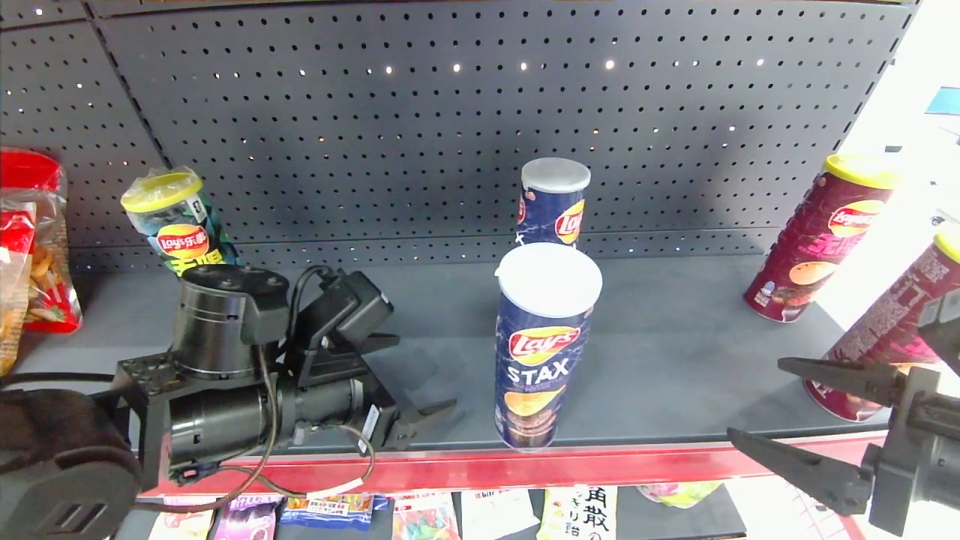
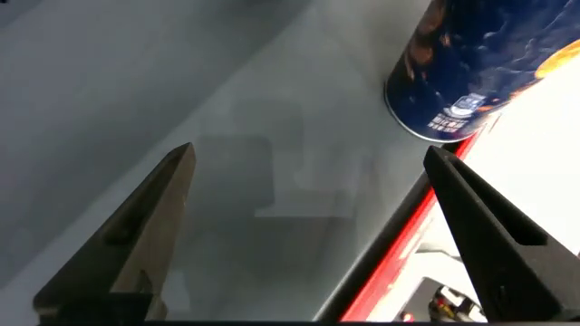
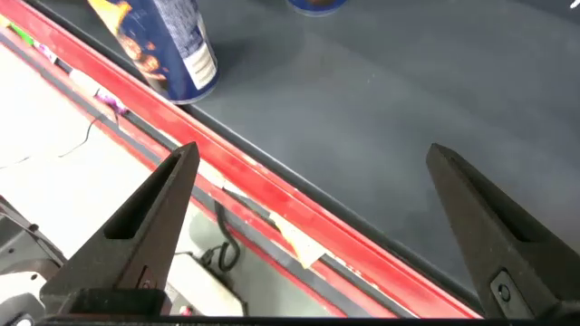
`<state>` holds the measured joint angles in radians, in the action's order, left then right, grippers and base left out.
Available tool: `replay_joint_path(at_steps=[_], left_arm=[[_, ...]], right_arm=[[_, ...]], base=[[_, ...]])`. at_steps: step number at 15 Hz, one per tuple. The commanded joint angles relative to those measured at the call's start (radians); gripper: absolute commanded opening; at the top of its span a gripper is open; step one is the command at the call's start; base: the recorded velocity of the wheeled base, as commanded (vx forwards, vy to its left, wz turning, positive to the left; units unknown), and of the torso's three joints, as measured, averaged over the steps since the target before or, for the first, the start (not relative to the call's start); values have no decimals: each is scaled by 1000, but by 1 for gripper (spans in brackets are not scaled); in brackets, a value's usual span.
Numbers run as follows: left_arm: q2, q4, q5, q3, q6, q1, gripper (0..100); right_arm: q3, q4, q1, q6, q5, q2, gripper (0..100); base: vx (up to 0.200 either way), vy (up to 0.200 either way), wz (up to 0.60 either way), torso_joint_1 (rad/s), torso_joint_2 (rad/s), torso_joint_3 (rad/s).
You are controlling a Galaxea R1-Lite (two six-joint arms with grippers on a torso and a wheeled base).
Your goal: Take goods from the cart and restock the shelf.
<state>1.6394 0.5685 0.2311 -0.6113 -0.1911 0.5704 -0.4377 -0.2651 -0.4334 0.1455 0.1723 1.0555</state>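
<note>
Tall dark-blue cardboard chip canister, white lid (image 1: pixel 544 352): upright at front lip of grey metal shelf (image 1: pixel 675 352), long axis vertical. Left claw (image 1: pixel 427 420): spread wide, empty, low on shelf just left of canister, nearer. Right claw (image 1: pixel 757 399): wide, empty, off shelf edge, well apart.

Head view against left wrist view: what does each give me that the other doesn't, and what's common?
Head view adds the rear blue can, green can, two maroon cans, snack bag and open right gripper. Left wrist view adds both left fingers spread over bare shelf. Shared: front blue can, shelf, red edge, left gripper.
</note>
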Motion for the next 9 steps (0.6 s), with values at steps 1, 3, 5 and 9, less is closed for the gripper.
replay_joint_path(at_steps=[1, 3, 5, 9], left_arm=[[56, -2, 1, -27, -5, 22, 100], [74, -1, 1, -35, -5, 31, 100], [100, 1, 1, -53, -5, 42, 100], [139, 1, 1, -93, -5, 49, 100]], right_arm=[[0, 0, 1, 0, -1, -26, 100], [-3, 0, 1, -1, -1, -25, 100], [-6, 0, 1, -3, -1, -22, 100], [-13, 0, 5, -4, -1, -22, 100]], base=[[0, 0, 0, 0, 0, 0], [0, 0, 0, 0, 0, 0], [0, 0, 0, 0, 0, 0], [0, 0, 0, 0, 0, 0]])
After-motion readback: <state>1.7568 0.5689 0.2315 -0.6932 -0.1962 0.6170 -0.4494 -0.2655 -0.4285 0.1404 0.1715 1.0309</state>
